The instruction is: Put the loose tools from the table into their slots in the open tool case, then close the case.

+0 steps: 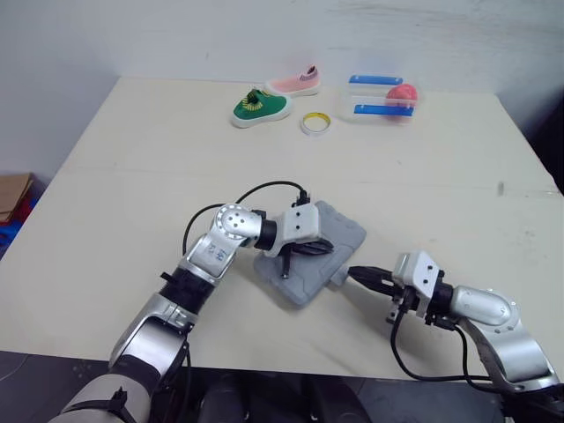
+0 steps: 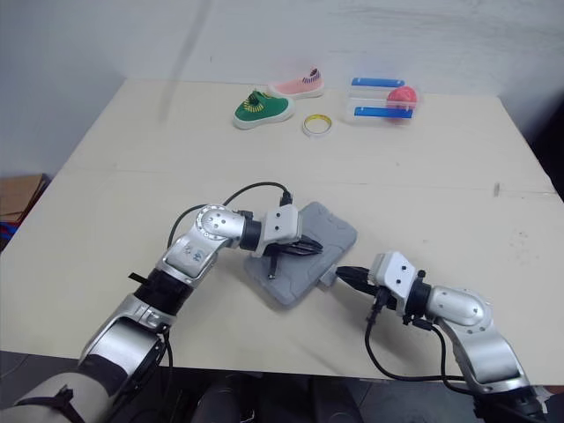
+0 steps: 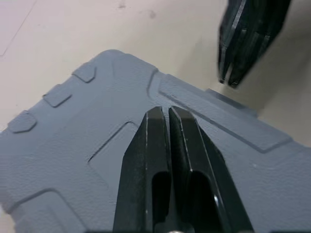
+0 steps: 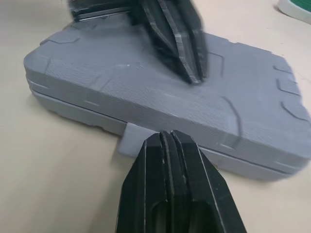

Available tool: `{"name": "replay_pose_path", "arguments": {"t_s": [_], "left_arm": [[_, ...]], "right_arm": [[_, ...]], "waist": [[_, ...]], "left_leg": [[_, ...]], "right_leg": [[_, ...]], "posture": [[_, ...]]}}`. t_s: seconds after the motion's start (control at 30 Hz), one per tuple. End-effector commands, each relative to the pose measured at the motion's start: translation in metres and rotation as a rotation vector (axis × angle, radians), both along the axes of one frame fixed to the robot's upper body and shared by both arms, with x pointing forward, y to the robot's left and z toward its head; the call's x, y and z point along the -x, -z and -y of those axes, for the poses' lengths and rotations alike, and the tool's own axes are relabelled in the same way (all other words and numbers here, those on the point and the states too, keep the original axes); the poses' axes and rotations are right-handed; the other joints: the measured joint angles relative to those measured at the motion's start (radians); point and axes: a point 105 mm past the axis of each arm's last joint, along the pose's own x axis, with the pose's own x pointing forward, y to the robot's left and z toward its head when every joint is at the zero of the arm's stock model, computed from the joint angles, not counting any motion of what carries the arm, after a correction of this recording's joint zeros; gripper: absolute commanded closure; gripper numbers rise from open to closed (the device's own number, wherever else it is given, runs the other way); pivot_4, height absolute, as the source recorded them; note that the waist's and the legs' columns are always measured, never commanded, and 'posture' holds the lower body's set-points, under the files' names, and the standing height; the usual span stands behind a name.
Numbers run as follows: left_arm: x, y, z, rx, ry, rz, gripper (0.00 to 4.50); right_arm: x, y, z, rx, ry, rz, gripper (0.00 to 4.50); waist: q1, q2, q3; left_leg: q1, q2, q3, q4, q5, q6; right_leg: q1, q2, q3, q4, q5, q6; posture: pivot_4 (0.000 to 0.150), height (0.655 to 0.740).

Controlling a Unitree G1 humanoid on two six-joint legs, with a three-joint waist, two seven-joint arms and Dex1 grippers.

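Note:
The grey tool case (image 1: 328, 227) lies closed and flat near the table's front edge, its lid down. My left gripper (image 1: 324, 248) rests on top of the lid, fingers shut with nothing between them; in the left wrist view the fingertips (image 3: 165, 116) press the lid (image 3: 73, 145). My right gripper (image 1: 354, 273) is shut and empty, its tip just short of the case's small latch tab (image 4: 130, 141) on the front right side. In the right wrist view the case (image 4: 243, 121) fills the background with the left gripper (image 4: 187, 68) on it.
At the far side of the table sit a green shoe (image 1: 260, 107), a pink shoe (image 1: 295, 84), a roll of tape (image 1: 315, 122) and a clear box (image 1: 381, 100) holding a red object. A bare stretch of table (image 1: 159, 167) spreads between them and the case.

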Motion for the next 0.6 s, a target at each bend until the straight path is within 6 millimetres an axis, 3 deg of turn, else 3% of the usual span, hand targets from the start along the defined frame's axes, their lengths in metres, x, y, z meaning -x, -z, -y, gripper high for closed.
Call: {"name": "replay_pose_path", "arguments": {"t_s": [0.03,0.27,0.33,0.43,0.6], "left_arm": [[0.008,0.032,-0.008,-0.091,-0.010,-0.078,4.38],[0.009,0.035,-0.009,-0.080,-0.038,-0.074,4.38],[0.009,0.036,-0.010,-0.085,-0.043,-0.076,4.38],[0.008,0.044,-0.009,-0.113,-0.048,-0.085,4.38],[0.006,0.052,-0.011,-0.131,-0.073,-0.114,4.38]], "right_arm": [[-0.001,0.005,-0.012,0.002,-0.032,0.012,4.41],[-0.012,0.023,-0.027,0.018,-0.008,0.002,4.41],[-0.014,0.021,-0.032,0.001,-0.020,0.003,4.41],[-0.021,0.034,-0.034,0.073,-0.015,-0.046,4.41],[-0.028,0.027,-0.036,0.047,0.007,-0.034,4.41]], "waist": [[0.000,0.000,0.000],[-0.016,-0.006,-0.005],[-0.027,-0.007,-0.005],[-0.034,-0.009,-0.006],[-0.029,-0.013,-0.010]], "left_leg": [[0.000,0.000,0.000,0.000,0.000,0.000],[0.005,0.000,0.001,0.000,0.000,-0.001],[0.011,0.001,0.000,-0.001,0.000,-0.001],[0.020,0.002,-0.001,-0.004,-0.003,-0.004],[0.019,0.004,-0.004,-0.004,-0.003,-0.005]], "right_leg": [[0.000,0.000,0.000,0.000,0.000,0.000],[0.004,0.002,-0.001,0.000,0.001,-0.001],[0.010,0.002,-0.001,0.000,0.001,-0.003],[0.019,0.001,0.001,-0.002,-0.001,-0.006],[0.019,0.001,0.001,-0.002,-0.001,-0.008]], "posture": [[0.150,0.7400],[0.150,0.7400],[0.150,0.7400],[0.150,0.7400],[0.150,0.7400]]}}
